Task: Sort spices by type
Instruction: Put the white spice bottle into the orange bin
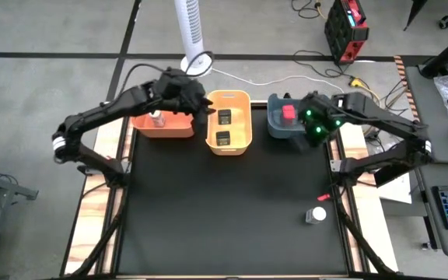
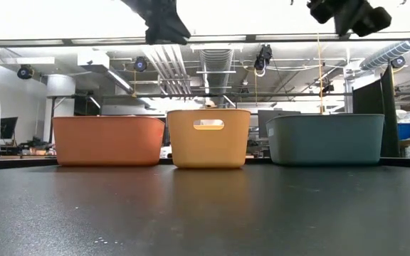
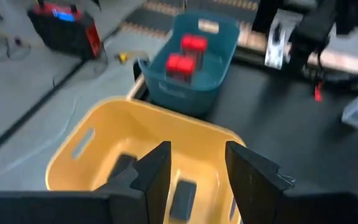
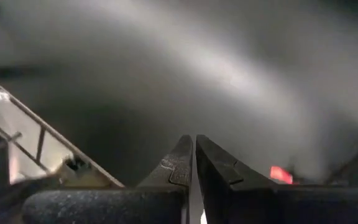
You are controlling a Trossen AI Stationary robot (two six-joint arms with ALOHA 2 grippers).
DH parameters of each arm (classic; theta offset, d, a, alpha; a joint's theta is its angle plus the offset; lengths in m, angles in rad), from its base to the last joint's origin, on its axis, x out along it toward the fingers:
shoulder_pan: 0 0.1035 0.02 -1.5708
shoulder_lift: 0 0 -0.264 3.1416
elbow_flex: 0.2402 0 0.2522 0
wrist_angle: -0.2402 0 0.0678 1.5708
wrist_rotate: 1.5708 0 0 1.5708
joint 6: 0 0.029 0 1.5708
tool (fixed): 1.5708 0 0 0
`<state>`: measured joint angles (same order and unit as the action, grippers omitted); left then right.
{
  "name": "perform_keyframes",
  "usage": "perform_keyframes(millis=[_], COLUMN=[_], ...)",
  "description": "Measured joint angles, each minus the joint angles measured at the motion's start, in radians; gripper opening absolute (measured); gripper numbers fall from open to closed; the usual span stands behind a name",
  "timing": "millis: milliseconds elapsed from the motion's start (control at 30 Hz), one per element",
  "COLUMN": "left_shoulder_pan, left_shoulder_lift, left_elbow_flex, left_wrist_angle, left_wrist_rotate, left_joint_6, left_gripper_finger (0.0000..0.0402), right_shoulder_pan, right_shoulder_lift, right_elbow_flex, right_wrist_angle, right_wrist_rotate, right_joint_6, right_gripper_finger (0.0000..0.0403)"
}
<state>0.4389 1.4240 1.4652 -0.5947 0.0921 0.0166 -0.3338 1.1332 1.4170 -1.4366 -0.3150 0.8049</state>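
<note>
Three bins stand along the far edge. The orange bin (image 1: 179, 128) holds one clear white-capped jar (image 1: 158, 119). The yellow bin (image 1: 242, 124) holds two black spice boxes (image 1: 224, 128) (image 3: 182, 196). Two red spice boxes (image 3: 185, 55) sit in the teal bin (image 1: 274, 124). A second white-capped jar (image 1: 315, 215) lies on the black mat near the right edge. My left gripper (image 3: 197, 168) hovers open above the yellow bin's left rim (image 1: 201, 105) and holds nothing. My right gripper (image 4: 194, 155) is shut and empty, above the teal bin's right side (image 1: 316, 134).
A red tag on my right arm's cable hangs at the mat's edge just beyond the loose jar. The black mat (image 1: 224, 210) in front of the bins is bare apart from that jar. A white fan tower (image 1: 193, 31) stands behind the orange bin, off the table.
</note>
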Motion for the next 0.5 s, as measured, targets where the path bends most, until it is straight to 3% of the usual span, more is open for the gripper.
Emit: perform_keyframes(millis=[200,500], left_shoulder_pan=[0.003,0.003], left_shoulder_lift=[-0.052,-0.054], left_elbow_flex=[-0.032,-0.01], left_wrist_angle=[0.05,0.071], left_wrist_rotate=[-0.039,-0.06], left_joint_6=[0.007,0.056], left_gripper_finger=[0.0136,0.0136], right_shoulder_pan=[0.174,0.534], right_shoulder_lift=[0.0,-0.079], right_elbow_flex=[0.0,-0.088], right_wrist_angle=[-0.133,-0.11], right_wrist_rotate=[-0.046,-0.07], right_joint_6=[0.209,0.66], right_gripper_finger=[0.0013,0.0013])
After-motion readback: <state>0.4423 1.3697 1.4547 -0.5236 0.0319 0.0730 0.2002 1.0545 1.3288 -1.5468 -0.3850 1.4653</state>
